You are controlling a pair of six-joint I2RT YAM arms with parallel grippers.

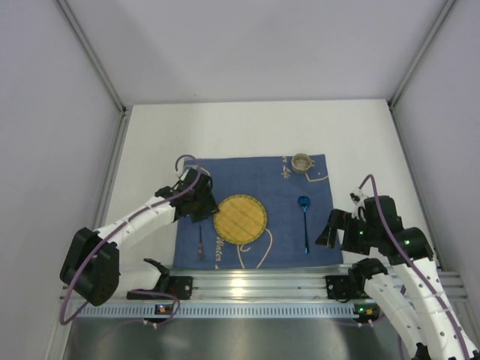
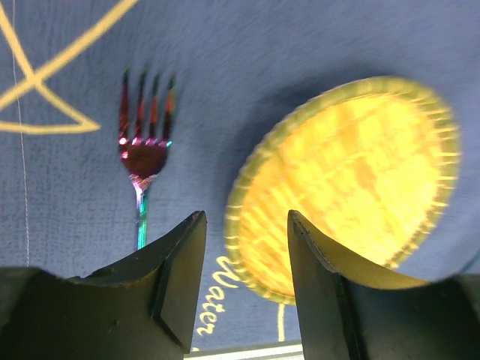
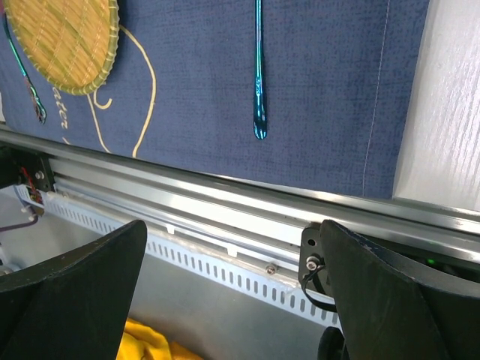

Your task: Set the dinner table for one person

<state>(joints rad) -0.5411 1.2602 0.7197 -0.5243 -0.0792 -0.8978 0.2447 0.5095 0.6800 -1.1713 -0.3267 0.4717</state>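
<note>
White desk point(image 1: 255, 127) fills the cell, its placemat point(image 1: 277, 180) carrying plate point(image 1: 240, 218), fork point(image 1: 200, 244), spoon point(image 1: 304, 221) and cup point(image 1: 301, 162), so setting looks nearly done; left tool point(image 2: 246, 225) and right tool point(image 3: 231, 229) both spread, empty.

Large matte white rectangular dinner table point(image 1: 247, 127), flat, level

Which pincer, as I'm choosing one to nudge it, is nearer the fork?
Left. The left pincer is right by the fork, over the placemat; the right pincer is inside the placemat's right edge, past the spoon.
</note>
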